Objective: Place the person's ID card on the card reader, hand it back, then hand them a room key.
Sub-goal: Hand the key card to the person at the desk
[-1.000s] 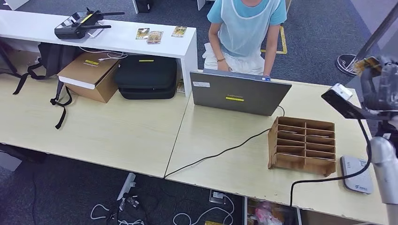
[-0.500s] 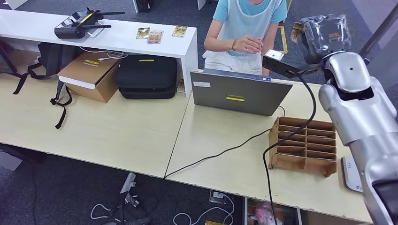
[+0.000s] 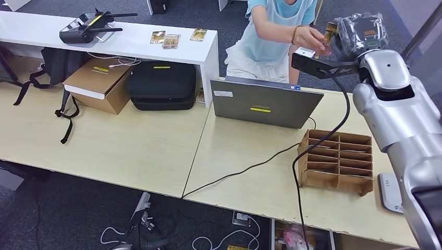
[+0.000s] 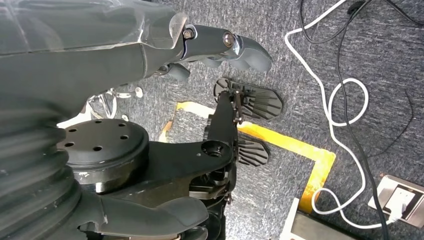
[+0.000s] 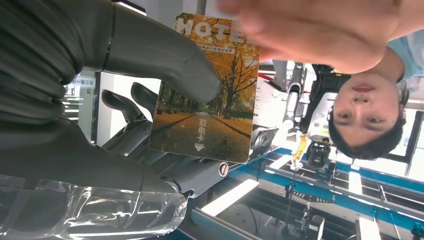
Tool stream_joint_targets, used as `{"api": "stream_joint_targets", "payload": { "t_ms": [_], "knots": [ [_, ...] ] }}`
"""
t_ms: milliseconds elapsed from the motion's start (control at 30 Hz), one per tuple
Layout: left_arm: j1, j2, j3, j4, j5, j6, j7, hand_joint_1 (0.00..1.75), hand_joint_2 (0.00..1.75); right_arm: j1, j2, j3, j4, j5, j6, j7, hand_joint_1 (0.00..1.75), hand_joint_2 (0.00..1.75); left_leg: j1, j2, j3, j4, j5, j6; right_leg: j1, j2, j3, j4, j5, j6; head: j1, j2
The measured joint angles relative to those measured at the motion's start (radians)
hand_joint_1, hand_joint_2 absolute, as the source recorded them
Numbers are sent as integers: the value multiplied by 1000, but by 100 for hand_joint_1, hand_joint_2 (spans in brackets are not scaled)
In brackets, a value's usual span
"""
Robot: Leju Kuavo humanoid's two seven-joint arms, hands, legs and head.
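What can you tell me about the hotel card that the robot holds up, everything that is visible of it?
The hotel card is a flat, glossy rectangle printed with an autumn avenue of orange trees, white "HOTE..." lettering at one end and small characters with an arrow near the other. The right hand pinches it, thumb on the printed face, darker fingers behind. The person's hand grips the lettered end. In the head view it is raised beyond the laptop, between both hands.

The right hand (image 3: 359, 34), wrapped in clear plastic, was raised beyond the desk (image 3: 250, 172) with a card (image 3: 330, 32) at its fingers. A person's hand (image 3: 312, 39) touched that card. Below stood a grey laptop (image 3: 266, 103), a wooden slotted organizer (image 3: 338, 160) and a white card reader (image 3: 390, 191).
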Motion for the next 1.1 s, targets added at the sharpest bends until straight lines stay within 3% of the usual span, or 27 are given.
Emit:
{"api": "stream_joint_targets", "payload": {
  "t_ms": [467,600,900,1100],
  "knots": [
    [-1,0,-3,0,0,0,0,0,175,-6,11,3,20,-38,10,-9,175,175,0,0,0,0,0,0,0,0,0,0,0,0,0,0],
    [-2,0,-10,0,-4,-1,0,0,175,-6,11,-4,20,-58,11,-14,3,175,0,0,0,0,0,0,0,0,0,0,0,0,0,0],
    [-2,-1,-18,0,-5,-5,0,0,175,5,-6,-65,14,-168,26,-29,0,175,0,0,0,0,0,0,0,0,-1,0,0,0,0,0],
    [-1,-2,-21,0,-12,-5,0,0,175,26,-79,-114,-28,-234,27,-33,0,175,0,-2,-1,1,0,0,0,-2,-1,-1,0,0,0,0]
  ]
}}
